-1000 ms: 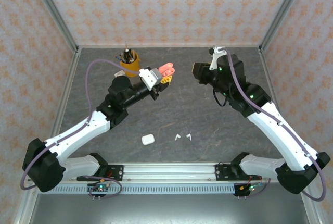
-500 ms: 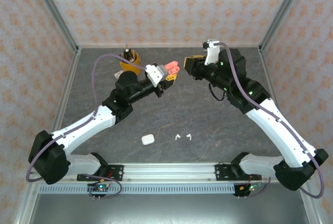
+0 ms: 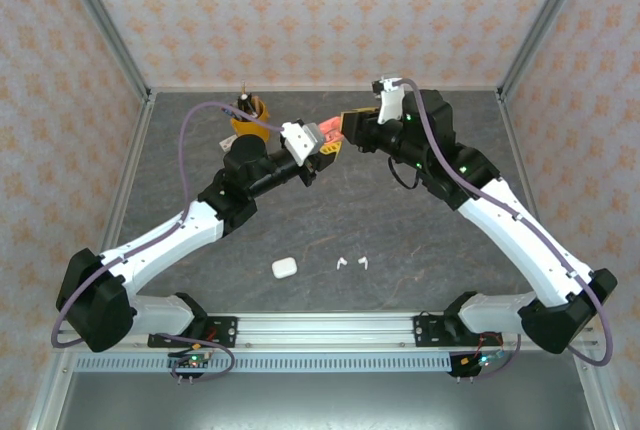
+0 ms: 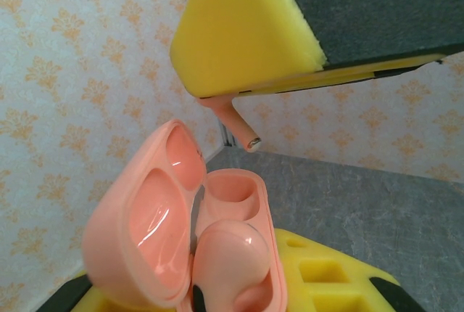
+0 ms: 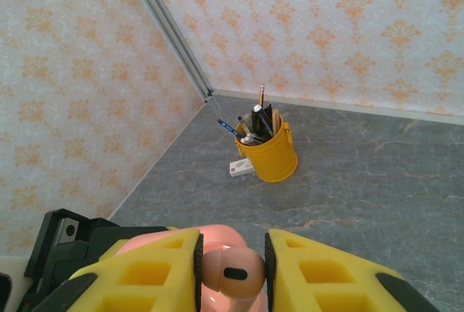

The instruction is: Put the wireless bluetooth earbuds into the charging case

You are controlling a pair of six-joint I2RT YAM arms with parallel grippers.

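Note:
My left gripper (image 3: 318, 140) is shut on an open salmon-pink charging case (image 4: 181, 232), held up off the table. One pink earbud (image 4: 232, 254) sits in the case's near slot, and the far slot (image 4: 232, 189) is empty. My right gripper (image 3: 352, 128) is shut on the second pink earbud (image 5: 232, 272), whose stem (image 4: 241, 128) points down just above the empty slot. In the right wrist view the case (image 5: 221, 236) lies directly under the gripper (image 5: 232, 268). Two white earbuds (image 3: 341, 263) (image 3: 364, 262) and a closed white case (image 3: 284, 267) lie on the table near the front.
A yellow cup of pens and pencils (image 5: 268, 152) stands at the back left, with a small white box (image 5: 241, 167) beside it. The grey table (image 3: 400, 230) is walled by patterned panels.
My right gripper has swung left with the pink earbud until it is over the open case. The left gripper has shifted slightly right with the case.

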